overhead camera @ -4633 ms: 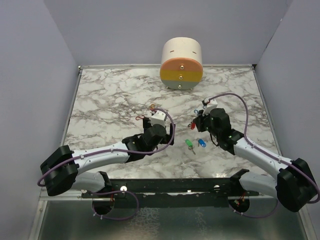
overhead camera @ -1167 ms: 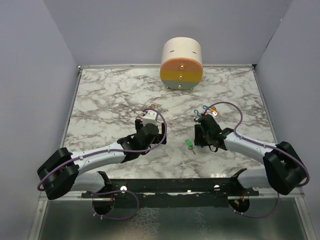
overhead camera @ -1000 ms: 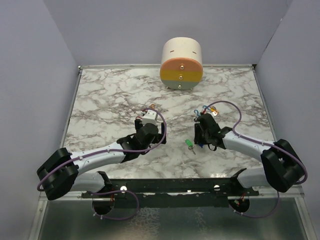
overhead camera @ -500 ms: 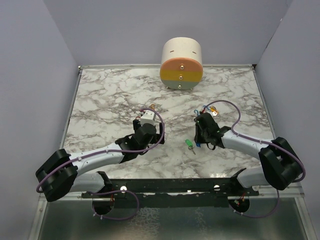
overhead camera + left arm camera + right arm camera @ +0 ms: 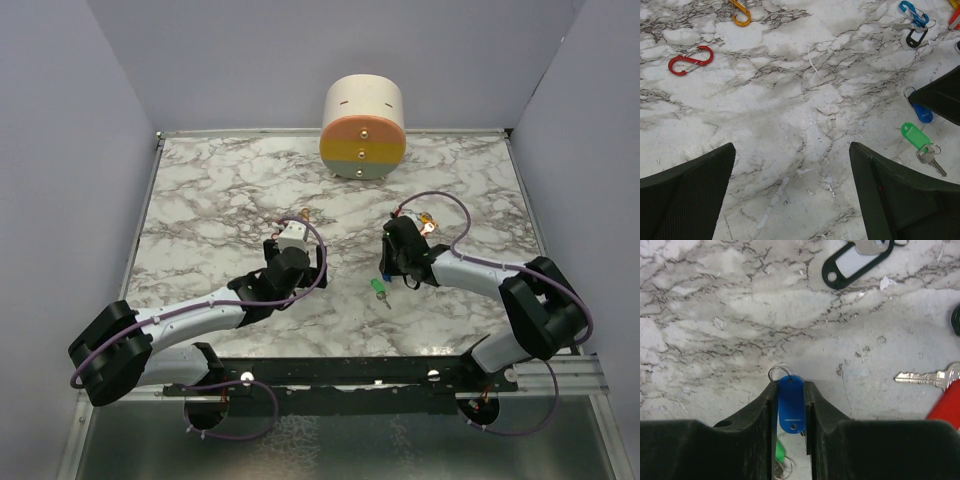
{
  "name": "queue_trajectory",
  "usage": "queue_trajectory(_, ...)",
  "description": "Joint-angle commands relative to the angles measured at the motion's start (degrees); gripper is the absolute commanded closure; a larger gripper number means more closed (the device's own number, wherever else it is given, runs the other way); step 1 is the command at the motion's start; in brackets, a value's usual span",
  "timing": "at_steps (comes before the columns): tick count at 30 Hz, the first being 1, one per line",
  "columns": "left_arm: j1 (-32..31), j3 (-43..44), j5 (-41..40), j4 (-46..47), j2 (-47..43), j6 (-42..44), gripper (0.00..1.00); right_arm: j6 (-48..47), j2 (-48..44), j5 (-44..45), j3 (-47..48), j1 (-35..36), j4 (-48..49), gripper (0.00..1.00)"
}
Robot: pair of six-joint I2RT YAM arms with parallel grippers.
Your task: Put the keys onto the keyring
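Pinching the blue key tag by its narrow edges, the right gripper has its jaws narrow and closed on it, low over the table, right of centre; the tag's small ring pokes out past the fingertips; the green key lies just near-left of that gripper, apart from it; the black key tag lies farther off, and a silver key with a red tag lies to one side, both clear of the fingers. The left gripper hangs with jaws wide and nothing between them, over bare marble left of centre; a red clip and an orange clip lie beyond it, a blue clip off to its right. Walls close the table on the left, right and far sides; the widest free marble is the far-left part. A round box stands at the far edge; its three drawers are shut, so what they hold cannot be told.
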Motion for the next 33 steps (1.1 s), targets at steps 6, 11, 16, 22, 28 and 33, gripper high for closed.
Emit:
queue_trajectory(6,0.61,-1.08,0.11,0.26,-1.92,0.14,0.01,-1.11,2.94,1.97,2.32,0.15,2.45,0.72)
queue_trajectory(11,0.78,-1.29,0.12,0.5,-2.24,0.09,0.01,-2.88,1.57,3.46,3.74,0.15,1.31,0.59)
queue_trajectory(16,0.89,-1.5,0.2,0.37,-2.52,-0.04,0.01,-5.13,1.39,3.35,3.99,0.14,2.39,0.58)
queue_trajectory(22,0.98,-1.83,0.07,0.28,-3.1,-0.06,0.01,-9.09,1.43,2.23,4.62,0.1,4.18,0.6)
queue_trajectory(28,0.98,-1.73,0.24,0.52,-3.04,0.05,0.01,-11.78,1.79,0.23,5.67,0.13,5.01,0.63)
queue_trajectory(33,1.07,-1.78,0.18,0.46,-3.01,0.15,0.01,-13.08,2.94,-0.67,6.13,0.14,5.21,0.66)
